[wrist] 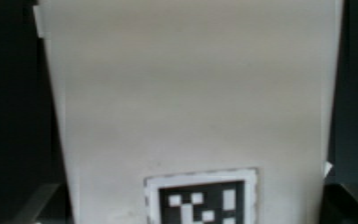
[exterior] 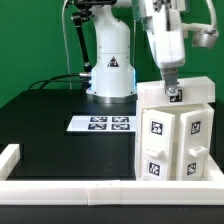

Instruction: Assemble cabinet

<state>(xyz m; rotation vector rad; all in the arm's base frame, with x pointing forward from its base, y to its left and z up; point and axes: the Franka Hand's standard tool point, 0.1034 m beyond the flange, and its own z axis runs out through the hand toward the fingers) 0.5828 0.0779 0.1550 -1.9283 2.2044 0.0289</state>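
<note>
Arm reaching down onto the top of the cabinet at the near right of the table.

The cabinet [exterior: 177, 135] stands on the black table [exterior: 45, 115] at the exterior view's right, close to the near edge, just behind the low white border rail [exterior: 90, 188]. Its front faces carry black-and-white tags. The claw [exterior: 173, 92] comes down from above and meets the cabinet's top, beside a small tag there; its fingers are closed on the top. In the wrist view a broad white panel of the cabinet [wrist: 185, 100] fills most of the picture, with one tag at its end, and the fingers are not clearly seen. The marker board [exterior: 102, 124] lies flat on the table to the left of the cabinet, apart from it, in front of the arm's white base [exterior: 110, 72].
</note>
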